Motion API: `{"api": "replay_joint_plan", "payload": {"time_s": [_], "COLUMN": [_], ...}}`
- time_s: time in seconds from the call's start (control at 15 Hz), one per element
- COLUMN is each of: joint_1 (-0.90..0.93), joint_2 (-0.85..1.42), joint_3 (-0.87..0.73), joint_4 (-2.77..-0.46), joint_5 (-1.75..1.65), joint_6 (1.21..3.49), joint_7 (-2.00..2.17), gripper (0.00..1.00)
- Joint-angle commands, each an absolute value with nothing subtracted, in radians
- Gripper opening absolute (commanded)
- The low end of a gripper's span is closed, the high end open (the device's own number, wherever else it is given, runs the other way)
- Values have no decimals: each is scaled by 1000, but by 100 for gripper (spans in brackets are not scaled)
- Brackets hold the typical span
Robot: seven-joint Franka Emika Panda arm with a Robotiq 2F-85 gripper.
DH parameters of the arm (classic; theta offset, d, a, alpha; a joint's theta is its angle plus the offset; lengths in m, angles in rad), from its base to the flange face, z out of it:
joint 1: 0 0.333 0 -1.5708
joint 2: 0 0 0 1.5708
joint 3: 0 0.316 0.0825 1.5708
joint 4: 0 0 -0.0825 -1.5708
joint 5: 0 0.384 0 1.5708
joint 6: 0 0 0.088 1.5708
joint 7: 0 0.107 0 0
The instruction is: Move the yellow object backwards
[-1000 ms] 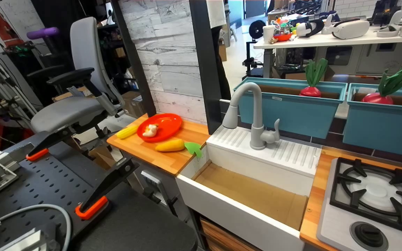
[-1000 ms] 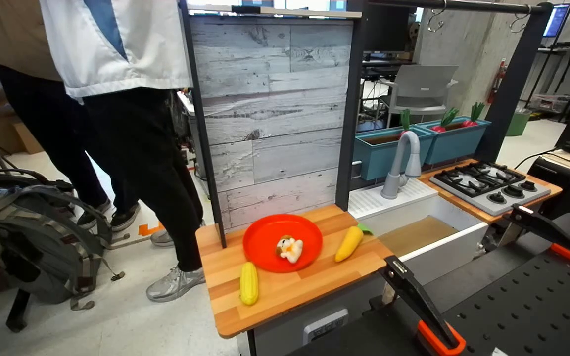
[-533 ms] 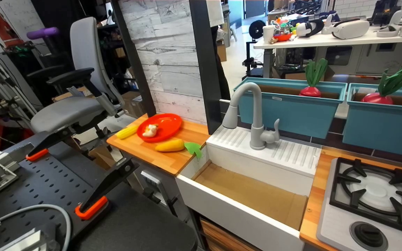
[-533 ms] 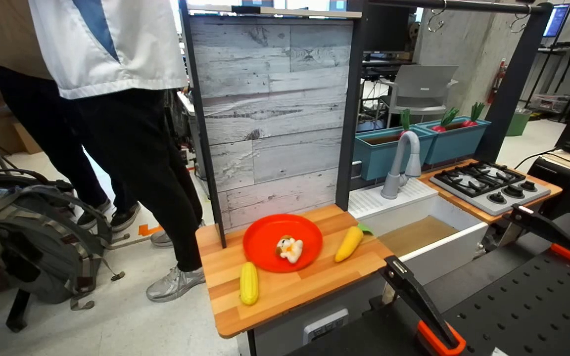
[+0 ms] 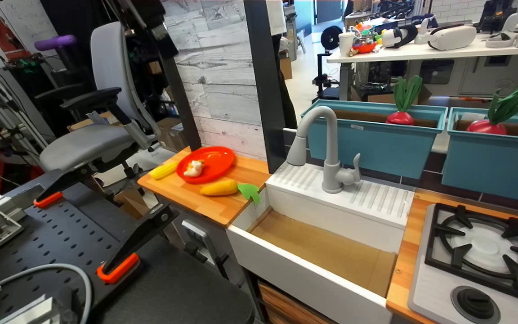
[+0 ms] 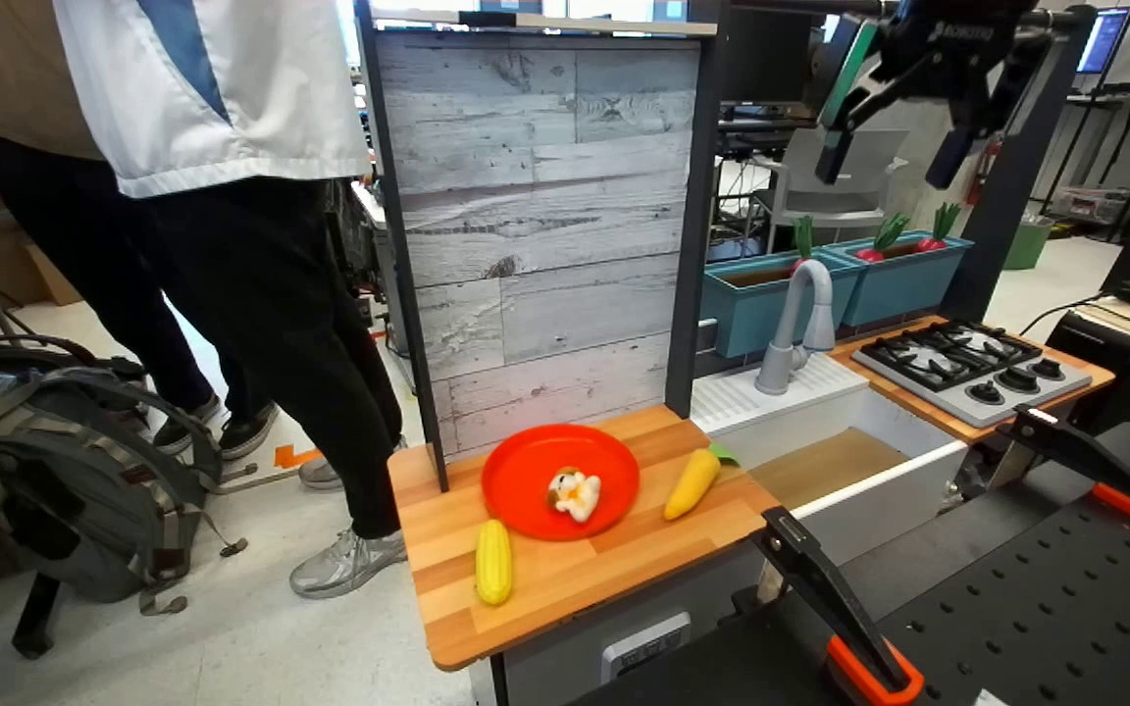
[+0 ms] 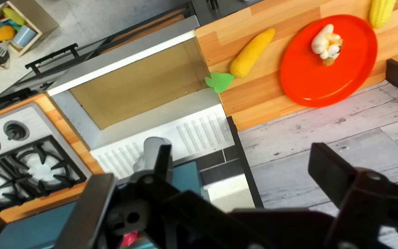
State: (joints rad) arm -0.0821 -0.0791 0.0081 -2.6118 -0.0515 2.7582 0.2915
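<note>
Wrist view: plate (image 7: 340, 81) separates yellow object (image 7: 252, 53) from corn (image 7: 381, 13).

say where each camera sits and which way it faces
Exterior view: before the counter, facing the panel; open claw top right.
Exterior view: before the sink, looking down across it; robot part top left.
Wrist view: overhead, looking down on sink and counter; claw fingers at bottom.
Both exterior views share the yellow-orange piece.
</note>
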Motion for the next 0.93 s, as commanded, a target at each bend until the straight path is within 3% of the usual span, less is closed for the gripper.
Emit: {"api": "replay_joint_plan", "payload": {"time_s": [0.0, 0.4, 0.87], "joint_1": [-44, -117, -175], "joint_2": [106, 385, 690], "joint_3": [-3, 120, 168], "joint_4": [-2550, -2399, -2199], "joint_5": [119, 466, 497], "joint_6": [2854, 2899, 2991], "joint_7": [194, 15, 95], "gripper": [100, 100, 100]}}
